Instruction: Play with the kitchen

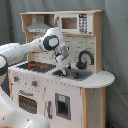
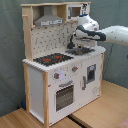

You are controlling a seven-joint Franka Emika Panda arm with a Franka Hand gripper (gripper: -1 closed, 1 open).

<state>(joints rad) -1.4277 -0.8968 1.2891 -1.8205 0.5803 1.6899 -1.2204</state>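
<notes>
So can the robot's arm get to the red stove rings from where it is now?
Probably yes. The gripper hangs over the sink, right beside the hob with its red rings. Nothing stands on the counter between them, and the hood sits well above.

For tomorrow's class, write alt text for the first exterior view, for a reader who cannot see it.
A white robot arm reaches over a toy kitchen, its gripper hanging above the grey sink beside the black tap. The black hob lies at the first exterior view's left.
</notes>
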